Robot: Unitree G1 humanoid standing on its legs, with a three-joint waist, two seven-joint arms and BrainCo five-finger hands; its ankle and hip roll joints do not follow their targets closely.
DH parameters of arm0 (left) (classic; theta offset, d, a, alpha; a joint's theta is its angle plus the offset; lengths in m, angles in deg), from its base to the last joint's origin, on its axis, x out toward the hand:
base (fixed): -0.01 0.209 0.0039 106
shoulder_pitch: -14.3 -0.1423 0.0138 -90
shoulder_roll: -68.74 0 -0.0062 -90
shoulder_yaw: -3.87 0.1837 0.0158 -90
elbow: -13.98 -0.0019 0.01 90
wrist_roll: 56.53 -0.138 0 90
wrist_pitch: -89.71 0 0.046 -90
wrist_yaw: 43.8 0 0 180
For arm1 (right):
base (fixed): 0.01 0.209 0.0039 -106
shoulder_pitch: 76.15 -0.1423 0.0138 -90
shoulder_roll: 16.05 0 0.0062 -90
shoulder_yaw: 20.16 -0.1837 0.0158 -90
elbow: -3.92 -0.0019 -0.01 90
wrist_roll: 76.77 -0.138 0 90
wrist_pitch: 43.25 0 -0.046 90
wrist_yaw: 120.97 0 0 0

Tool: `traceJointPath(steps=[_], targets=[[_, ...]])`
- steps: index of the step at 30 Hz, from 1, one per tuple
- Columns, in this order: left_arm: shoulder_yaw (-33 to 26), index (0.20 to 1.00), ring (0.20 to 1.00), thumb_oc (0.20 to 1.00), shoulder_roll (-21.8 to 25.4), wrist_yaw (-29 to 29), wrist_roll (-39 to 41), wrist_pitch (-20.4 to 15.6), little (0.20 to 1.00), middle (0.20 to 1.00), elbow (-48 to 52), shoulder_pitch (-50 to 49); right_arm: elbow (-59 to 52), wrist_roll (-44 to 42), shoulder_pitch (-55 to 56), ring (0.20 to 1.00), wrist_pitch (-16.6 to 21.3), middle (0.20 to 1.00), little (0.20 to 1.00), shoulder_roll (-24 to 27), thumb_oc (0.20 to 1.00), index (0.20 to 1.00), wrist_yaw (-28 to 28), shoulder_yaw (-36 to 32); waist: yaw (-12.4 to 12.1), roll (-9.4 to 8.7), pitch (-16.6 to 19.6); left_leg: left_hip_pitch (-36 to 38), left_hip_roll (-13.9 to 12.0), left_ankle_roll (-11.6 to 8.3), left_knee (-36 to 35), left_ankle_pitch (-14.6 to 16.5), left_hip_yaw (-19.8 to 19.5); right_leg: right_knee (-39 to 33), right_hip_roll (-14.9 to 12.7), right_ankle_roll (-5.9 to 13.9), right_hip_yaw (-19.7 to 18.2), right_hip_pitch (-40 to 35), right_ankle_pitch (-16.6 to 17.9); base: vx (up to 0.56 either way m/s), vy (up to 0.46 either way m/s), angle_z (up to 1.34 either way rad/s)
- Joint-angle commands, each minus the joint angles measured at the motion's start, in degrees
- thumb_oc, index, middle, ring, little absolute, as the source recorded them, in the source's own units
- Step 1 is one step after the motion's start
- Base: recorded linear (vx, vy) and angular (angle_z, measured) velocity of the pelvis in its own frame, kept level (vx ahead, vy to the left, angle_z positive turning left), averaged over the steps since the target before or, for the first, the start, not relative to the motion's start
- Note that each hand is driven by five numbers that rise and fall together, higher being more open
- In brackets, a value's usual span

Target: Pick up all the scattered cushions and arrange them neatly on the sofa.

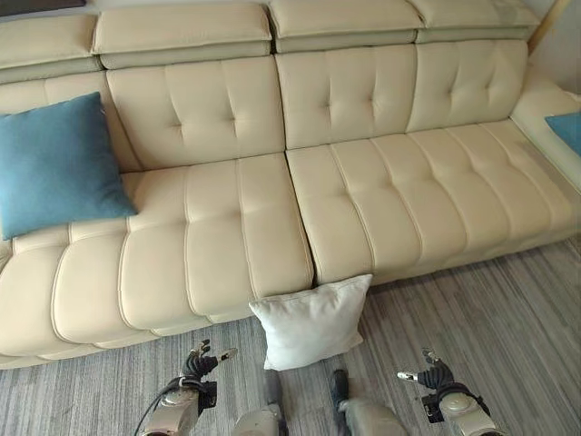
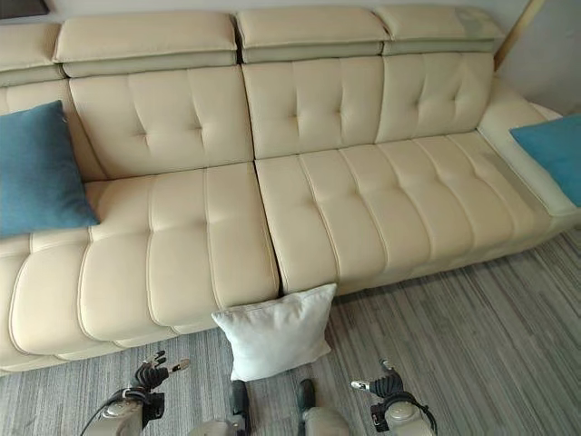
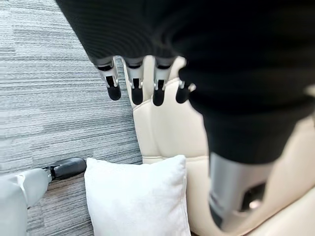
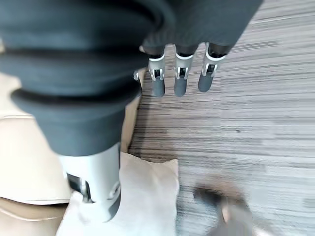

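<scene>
The white cushion (image 1: 311, 322) stands on the striped grey floor (image 1: 490, 309), leaning against the front of the cream sofa (image 1: 363, 209) just below the seam between its two seats. At about nine o'clock a blue cushion (image 1: 56, 163) rests against the backrest; at three o'clock a second blue cushion (image 2: 556, 154) lies on the right armrest. The left hand (image 1: 201, 361) and right hand (image 1: 432, 374) hang at seven and five o'clock, fingers straight and relaxed, holding nothing.
</scene>
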State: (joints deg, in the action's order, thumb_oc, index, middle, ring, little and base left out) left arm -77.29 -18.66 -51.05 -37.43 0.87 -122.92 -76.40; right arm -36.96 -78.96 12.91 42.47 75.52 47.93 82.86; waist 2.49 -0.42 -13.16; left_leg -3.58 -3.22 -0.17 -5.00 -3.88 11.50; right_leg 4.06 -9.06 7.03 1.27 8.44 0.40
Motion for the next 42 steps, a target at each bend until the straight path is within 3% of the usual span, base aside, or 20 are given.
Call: traceJointPath(steps=[1, 3, 14, 18, 19, 21, 22, 26, 31, 35, 39, 40, 42], targets=[[-0.70, 1.000, 1.000, 1.000, 1.00, -0.23, -1.25, -2.35, 1.000, 1.000, -0.14, 0.47, -0.54, 1.35, -0.40, 1.000, 0.36, 1.000, 1.000, 1.59, 1.000, 1.000, -0.13, 0.40, -0.15, -1.17, -0.11, 4.03, -1.06, -2.09, 5.08, 8.24, -3.17, -1.92, -1.42, 1.64, 0.37, -3.29, -0.92, 0.06, -0.152, 0.21], [-0.54, 1.000, 1.000, 1.000, 0.74, -0.45, -1.58, -2.14, 1.000, 1.000, -3.16, 1.76, 0.59, 1.76, -1.48, 1.000, 0.25, 1.000, 1.000, 1.85, 1.000, 1.000, -0.25, 1.36, -0.19, -1.79, -0.12, 2.88, -1.72, -2.87, 5.34, 7.34, -3.59, -2.34, -1.39, 1.69, 1.73, -2.52, -0.40, 0.02, -0.199, 0.23], [2.12, 1.000, 1.000, 1.000, -0.35, -5.49, 0.64, -3.65, 1.000, 1.000, -10.06, 11.14, 2.88, 2.12, -10.00, 1.000, 0.57, 1.000, 1.000, 3.70, 1.000, 1.000, -4.30, 6.17, -0.28, -0.74, -5.68, -8.20, -3.52, -4.54, 7.54, 4.54, -6.96, 2.52, -0.84, 0.07, 5.50, 7.24, -1.69, -0.07, -0.083, 0.13], [2.59, 1.000, 1.000, 1.000, 2.79, -9.63, 3.36, -5.13, 1.000, 1.000, -11.39, 18.93, 2.87, 0.04, -19.63, 1.000, 0.97, 1.000, 1.000, 5.82, 1.000, 1.000, -7.99, 8.43, -0.54, -1.11, -9.13, -20.53, -3.42, -5.23, 12.83, 4.09, -8.62, 7.19, -1.32, -0.40, 5.83, 18.33, -1.82, -0.10, -0.051, 0.03], [2.86, 1.000, 1.000, 1.000, 3.73, -10.79, 4.03, -5.45, 1.000, 1.000, -12.64, 21.67, 3.00, -0.66, -23.27, 1.000, 1.14, 1.000, 1.000, 7.01, 1.000, 1.000, -9.25, 8.88, -0.56, -0.81, -10.28, -23.02, -3.52, -5.66, 14.29, 5.53, -9.08, 8.66, -1.04, -0.04, 5.56, 20.73, -3.23, -0.05, -0.010, 0.19], [2.56, 1.000, 1.000, 1.000, 4.78, -11.63, 5.34, -5.83, 1.000, 1.000, -13.36, 25.42, 2.86, -2.75, -28.37, 1.000, 1.60, 1.000, 1.000, 8.11, 1.000, 1.000, -10.95, 8.78, -0.58, -0.82, -11.68, -28.35, -3.43, -5.80, 16.20, 5.43, -9.40, 11.06, -1.22, -0.19, 5.32, 26.20, -3.43, -0.07, -0.002, 0.24], [2.34, 1.000, 1.000, 1.000, 6.57, -12.48, 5.32, -5.94, 1.000, 1.000, -13.79, 28.62, 2.33, -4.60, -33.09, 1.000, 2.45, 1.000, 1.000, 9.20, 1.000, 1.000, -12.93, 8.27, -0.51, -0.92, -13.03, -34.01, -3.46, -5.81, 18.43, 5.65, -9.99, 13.31, -1.34, -0.35, 4.97, 31.71, -3.65, -0.08, 0.015, 0.29], [2.73, 1.000, 1.000, 1.000, 10.60, -14.00, 5.98, -6.60, 1.000, 1.000, -13.48, 36.78, 0.85, -8.75, -42.80, 1.000, 4.70, 1.000, 1.000, 11.01, 1.000, 1.000, -15.75, 8.09, -0.28, -1.30, -13.82, -46.34, -3.26, -5.65, 23.39, 7.00, -11.49, 18.04, -1.62, -0.38, 4.38, 43.25, -4.38, -0.02, 0.006, 0.28], [4.99, 1.000, 1.000, 1.000, 14.17, -16.44, 5.67, -8.10, 1.000, 1.000, -7.74, 44.21, -3.74, -11.41, -50.65, 1.000, 7.31, 1.000, 1.000, 12.72, 1.000, 1.000, -18.58, 8.38, -0.10, -1.28, -14.10, -56.13, -3.36, -5.47, 27.65, 8.24, -12.89, 22.21, -2.39, 0.17, 3.85, 52.54, -5.34, 0.02, 0.000, 0.18], [10.04, 1.000, 1.000, 1.000, 15.81, -18.79, 6.21, -11.05, 1.000, 1.000, 1.23, 56.00, -11.31, -13.59, -59.92, 1.000, 11.52, 1.000, 1.000, 13.51, 1.000, 1.000, -22.55, 9.07, -0.13, -0.78, -16.18, -65.65, -2.56, -5.16, 33.05, 9.06, -14.07, 28.66, -2.88, 0.65, 4.32, 61.94, -7.22, 0.02, -0.003, 0.10], [13.47, 1.000, 1.000, 1.000, 10.50, -19.39, 7.64, -15.09, 1.000, 1.000, 16.84, 59.42, -20.82, -20.44, -60.96, 1.000, 19.15, 1.000, 1.000, 7.45, 1.000, 1.000, -21.04, 7.56, -0.15, -0.30, -15.77, -71.38, -1.88, -4.93, 36.42, 9.75, -14.51, 32.49, -3.00, 0.82, 4.46, 67.53, -8.36, 0.04, 0.016, 0.08], [14.65, 1.000, 1.000, 1.000, 5.30, -17.77, 10.51, -15.66, 1.000, 1.000, 20.84, 58.32, -21.83, -26.81, -59.85, 1.000, 21.62, 1.000, 1.000, 2.96, 1.000, 1.000, -16.62, 6.54, -0.28, -0.21, -14.83, -72.68, -1.56, -4.76, 36.69, 9.91, -14.42, 32.75, -2.94, 0.82, 4.46, 68.90, -8.37, 0.03, 0.029, 0.00], [15.20, 1.000, 1.000, 1.000, 0.40, -16.36, 12.18, -16.06, 1.000, 1.000, 23.67, 57.29, -22.21, -32.76, -57.74, 1.000, 24.23, 1.000, 1.000, -1.31, 1.000, 1.000, -12.35, 5.55, -0.24, -0.06, -14.17, -73.51, -1.26, -4.61, 36.48, 9.91, -14.46, 32.53, -2.90, 0.84, 4.50, 69.76, -8.20, 0.01, 0.042, 0.02]])
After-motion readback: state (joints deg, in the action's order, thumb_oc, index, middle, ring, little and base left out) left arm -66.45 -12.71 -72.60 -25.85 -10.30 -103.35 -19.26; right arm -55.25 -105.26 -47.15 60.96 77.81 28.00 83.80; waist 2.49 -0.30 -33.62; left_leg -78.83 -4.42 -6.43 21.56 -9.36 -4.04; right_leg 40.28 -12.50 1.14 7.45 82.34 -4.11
